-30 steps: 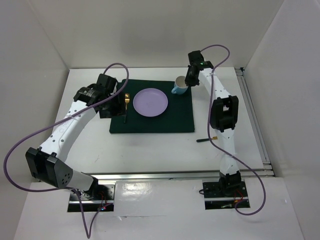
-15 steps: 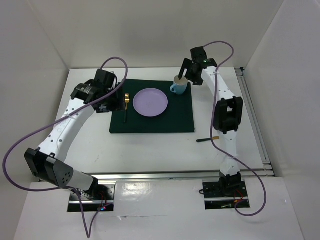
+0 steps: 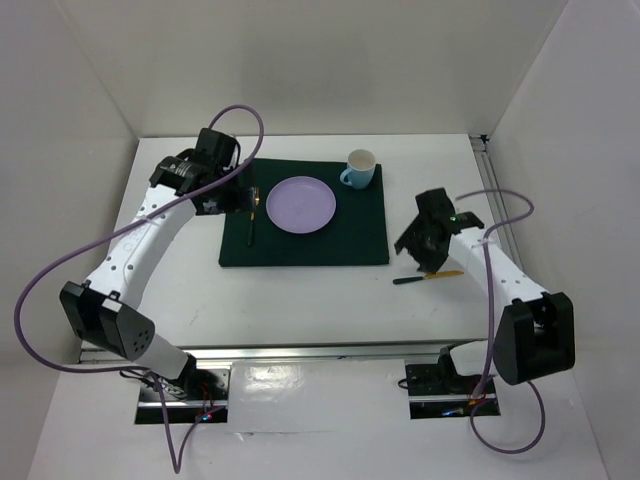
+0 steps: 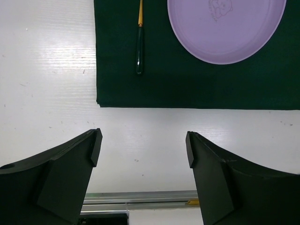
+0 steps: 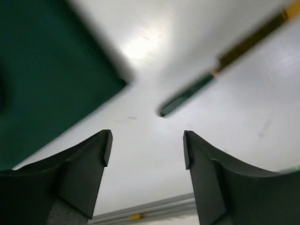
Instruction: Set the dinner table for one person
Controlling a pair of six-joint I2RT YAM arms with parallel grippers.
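Note:
On the white dinner table (image 3: 300, 295) lies a dark green mat (image 3: 300, 240). It carries a purple plate (image 3: 301, 204), a gold fork with a dark handle (image 3: 252, 215) left of the plate, and a blue cup (image 3: 360, 168) at its far right corner. A knife with a dark handle and gold blade (image 3: 428, 276) lies on the table right of the mat. My left gripper (image 3: 222, 198) hovers open near the mat's left edge, beside the fork (image 4: 139, 47) and plate (image 4: 225, 28). My right gripper (image 3: 410, 247) hangs open just above the knife (image 5: 211, 77), holding nothing.
Silver rails run along the table's near edge (image 3: 320, 350) and right edge (image 3: 510, 240). White walls close in the left, back and right sides. Purple cables loop from both arms. The mat's near right corner (image 5: 47, 70) shows blurred in the right wrist view.
My right gripper let go of the cup, which stays on the mat, and swung near and right to hover over the knife. My left gripper drew back slightly from the fork and opened wider.

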